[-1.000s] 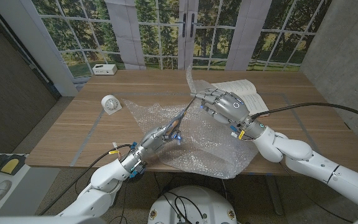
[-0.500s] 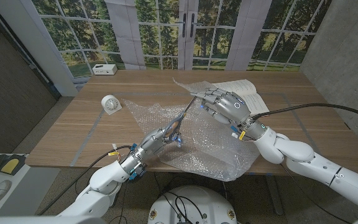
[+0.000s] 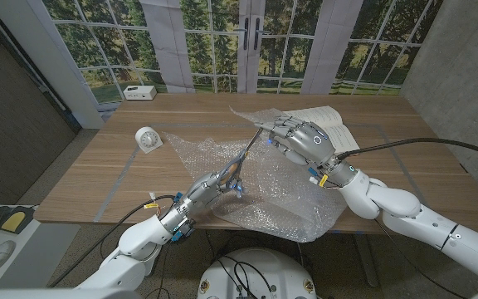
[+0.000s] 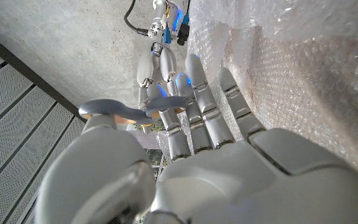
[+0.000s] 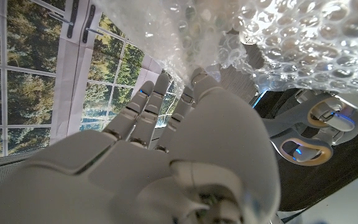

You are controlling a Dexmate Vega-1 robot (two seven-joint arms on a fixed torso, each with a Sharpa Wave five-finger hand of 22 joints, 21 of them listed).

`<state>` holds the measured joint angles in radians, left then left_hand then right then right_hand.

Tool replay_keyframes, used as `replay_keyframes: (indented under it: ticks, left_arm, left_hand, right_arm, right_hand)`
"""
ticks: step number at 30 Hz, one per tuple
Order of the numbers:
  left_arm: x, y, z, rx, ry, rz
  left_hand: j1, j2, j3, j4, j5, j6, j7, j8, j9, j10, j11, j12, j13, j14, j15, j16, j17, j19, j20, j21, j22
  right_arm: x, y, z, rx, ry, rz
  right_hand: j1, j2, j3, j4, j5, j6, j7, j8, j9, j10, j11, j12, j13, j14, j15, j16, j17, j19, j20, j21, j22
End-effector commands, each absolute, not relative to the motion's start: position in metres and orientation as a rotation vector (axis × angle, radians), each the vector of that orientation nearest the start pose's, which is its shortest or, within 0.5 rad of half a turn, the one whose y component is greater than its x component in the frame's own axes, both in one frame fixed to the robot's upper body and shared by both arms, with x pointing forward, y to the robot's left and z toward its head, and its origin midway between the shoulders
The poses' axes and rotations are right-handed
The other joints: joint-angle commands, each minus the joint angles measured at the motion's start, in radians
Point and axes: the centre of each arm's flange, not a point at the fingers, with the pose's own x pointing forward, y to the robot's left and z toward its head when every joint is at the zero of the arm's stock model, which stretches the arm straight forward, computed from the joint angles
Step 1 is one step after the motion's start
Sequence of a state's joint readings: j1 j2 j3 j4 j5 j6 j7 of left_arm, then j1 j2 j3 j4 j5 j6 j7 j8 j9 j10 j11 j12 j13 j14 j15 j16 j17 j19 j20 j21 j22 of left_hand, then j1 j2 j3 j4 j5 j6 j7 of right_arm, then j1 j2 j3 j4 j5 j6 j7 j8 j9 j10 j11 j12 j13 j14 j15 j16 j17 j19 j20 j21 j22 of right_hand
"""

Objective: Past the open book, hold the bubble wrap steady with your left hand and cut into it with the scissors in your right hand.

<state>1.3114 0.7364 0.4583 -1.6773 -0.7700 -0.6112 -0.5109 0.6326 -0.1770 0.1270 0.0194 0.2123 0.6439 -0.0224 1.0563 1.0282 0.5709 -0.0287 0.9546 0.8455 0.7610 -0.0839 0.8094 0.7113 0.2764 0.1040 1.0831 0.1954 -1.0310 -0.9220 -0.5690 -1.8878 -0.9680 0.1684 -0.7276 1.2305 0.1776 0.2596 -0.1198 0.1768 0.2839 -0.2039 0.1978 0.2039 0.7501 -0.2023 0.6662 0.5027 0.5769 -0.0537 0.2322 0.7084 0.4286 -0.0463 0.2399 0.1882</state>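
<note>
Left hand (image 3: 208, 189) grips scissors (image 3: 241, 159) | right hand (image 3: 304, 139) pinches bubble wrap (image 3: 272, 195) | wooden table (image 3: 123, 166), windows (image 3: 222, 41)

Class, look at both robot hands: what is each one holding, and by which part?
The left hand holds the scissors by their handles. The right hand grips the bubble wrap at its raised far edge.

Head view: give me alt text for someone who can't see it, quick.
The left hand holds scissors with the blades angled up to a raised edge of the bubble wrap, which the right hand grips. The wrap spreads over the wooden table, partly over an open book, with a small white clock to the left.
</note>
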Motion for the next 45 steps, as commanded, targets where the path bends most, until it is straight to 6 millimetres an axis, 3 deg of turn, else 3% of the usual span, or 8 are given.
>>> replay_keyframes:
  ticks: [1, 26, 45]
  left_arm:
    - [0.48, 0.213, -0.167, 0.031, -0.658, -0.874]
    - [0.482, 0.214, -0.176, -0.001, -0.674, -0.865]
    - [0.47, 0.227, -0.184, -0.01, -0.723, -0.8]
  left_hand:
    - [-0.006, 0.001, -0.009, -0.001, 0.01, -0.009, 0.009, -0.005, 0.001, 0.093, -0.097, -0.001, 0.003, 0.003, -0.052, -0.007, -0.001, 0.0, 0.009, -0.005, -0.001]
    - [-0.005, 0.016, -0.037, -0.005, 0.022, -0.006, 0.012, -0.005, -0.006, 0.099, -0.097, -0.008, 0.0, 0.002, -0.048, -0.013, 0.002, 0.001, 0.01, -0.017, 0.001]
    - [-0.002, 0.008, -0.064, -0.014, 0.03, -0.007, 0.013, -0.005, -0.007, 0.095, -0.094, -0.011, 0.005, 0.001, -0.048, -0.017, 0.004, -0.002, 0.017, -0.026, 0.002]
  right_arm:
    - [0.48, -0.185, -0.039, -1.426, -1.453, -0.15]
    - [0.48, -0.191, -0.035, -1.4, -1.413, -0.174]
    - [0.467, -0.179, -0.042, -1.395, -1.376, -0.175]
  right_hand:
    - [0.009, 0.001, 0.004, 0.005, 0.005, -0.002, -0.002, -0.004, 0.001, 0.007, 0.0, 0.004, 0.001, 0.011, -0.187, -0.006, 0.001, 0.008, -0.008, 0.001, 0.001]
    - [0.008, 0.0, 0.003, 0.005, 0.004, -0.005, -0.002, -0.004, 0.001, 0.013, 0.0, 0.007, -0.003, 0.017, -0.187, -0.008, 0.0, 0.013, -0.004, 0.001, 0.001]
    - [0.008, 0.0, 0.002, 0.004, 0.004, -0.006, -0.002, -0.003, 0.001, 0.015, 0.0, 0.007, -0.008, 0.022, -0.187, -0.008, -0.001, 0.017, -0.002, 0.001, 0.001]
